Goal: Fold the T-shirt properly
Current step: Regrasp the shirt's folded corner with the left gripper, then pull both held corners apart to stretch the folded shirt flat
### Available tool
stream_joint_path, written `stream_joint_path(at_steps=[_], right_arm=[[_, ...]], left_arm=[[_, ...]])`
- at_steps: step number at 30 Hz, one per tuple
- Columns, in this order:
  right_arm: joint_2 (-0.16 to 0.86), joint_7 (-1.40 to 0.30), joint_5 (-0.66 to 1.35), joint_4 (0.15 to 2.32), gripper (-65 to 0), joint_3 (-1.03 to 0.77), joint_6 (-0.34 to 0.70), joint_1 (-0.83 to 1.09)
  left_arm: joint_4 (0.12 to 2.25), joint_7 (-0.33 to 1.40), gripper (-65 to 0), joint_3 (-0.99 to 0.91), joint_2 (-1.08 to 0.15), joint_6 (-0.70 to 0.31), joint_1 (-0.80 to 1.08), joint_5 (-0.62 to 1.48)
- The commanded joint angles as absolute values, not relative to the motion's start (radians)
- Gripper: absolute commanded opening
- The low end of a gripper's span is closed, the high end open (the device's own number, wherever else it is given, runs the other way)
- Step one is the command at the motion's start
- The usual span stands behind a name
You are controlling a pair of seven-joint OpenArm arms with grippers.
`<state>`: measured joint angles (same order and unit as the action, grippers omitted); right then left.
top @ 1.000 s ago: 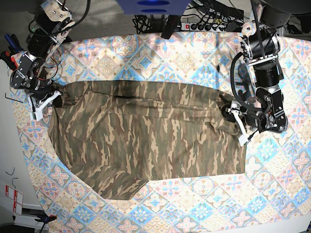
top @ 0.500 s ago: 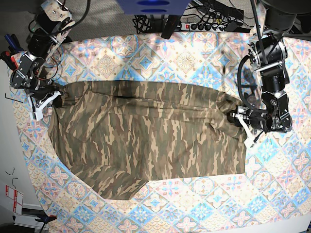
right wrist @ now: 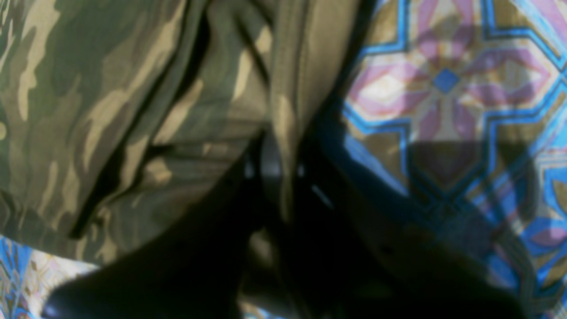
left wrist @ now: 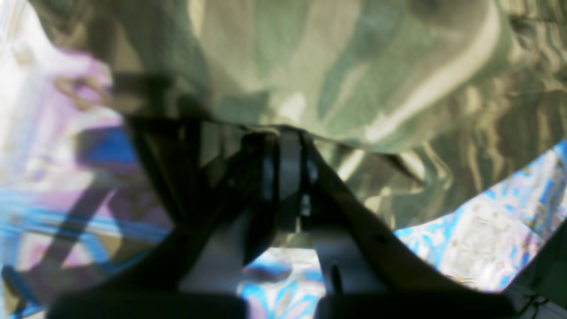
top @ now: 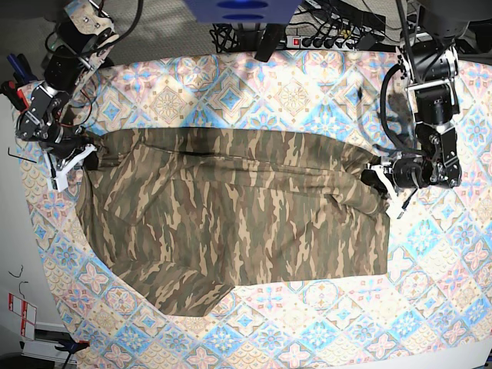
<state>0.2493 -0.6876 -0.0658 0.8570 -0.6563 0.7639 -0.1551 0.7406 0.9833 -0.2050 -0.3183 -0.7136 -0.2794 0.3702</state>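
The camouflage T-shirt (top: 231,207) lies spread across the tablecloth (top: 307,100), folded into a wide band with one rounded corner hanging toward the front left. On the right of the base view, my left gripper (top: 378,175) is shut on the shirt's bunched right edge. In the left wrist view its jaws (left wrist: 290,150) pinch a fold of the T-shirt (left wrist: 354,66). At the shirt's left edge my right gripper (top: 83,156) is also shut on cloth. The right wrist view shows that gripper (right wrist: 281,173) clamped on a ridge of the T-shirt (right wrist: 110,110).
A power strip and cables (top: 330,38) lie beyond the table's left edge. The tablecloth (left wrist: 478,230) shows bare to the right of the shirt and along the front. The table's left edge drops off just beyond my right arm (top: 46,100).
My left gripper has gone from open to shut on the shirt's right edge and shifted slightly right and up, bunching the cloth. The right arm has stayed still.
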Motion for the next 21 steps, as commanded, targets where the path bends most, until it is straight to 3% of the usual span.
stream_joint_path(at_steps=[1,11,21], right_arm=[[0.252,-0.888,-0.274,0.828,-64.0,-0.657,0.698,-0.122],[0.271,-0.914,-0.274,0.828,-64.0,-0.657,0.698,-0.096],[0.314,-0.917,-0.274,0.828,-64.0,-0.704,0.698,-0.033]], left_arm=[[0.708,1.173,-65.0,-0.183,-0.298,-0.698,-0.202,0.203],[0.713,1.17,-65.0,-0.185,-0.364,-0.698,-0.09,0.2],[1.064,1.254,-65.0,-0.222,-0.412,-0.698,0.128,0.205]])
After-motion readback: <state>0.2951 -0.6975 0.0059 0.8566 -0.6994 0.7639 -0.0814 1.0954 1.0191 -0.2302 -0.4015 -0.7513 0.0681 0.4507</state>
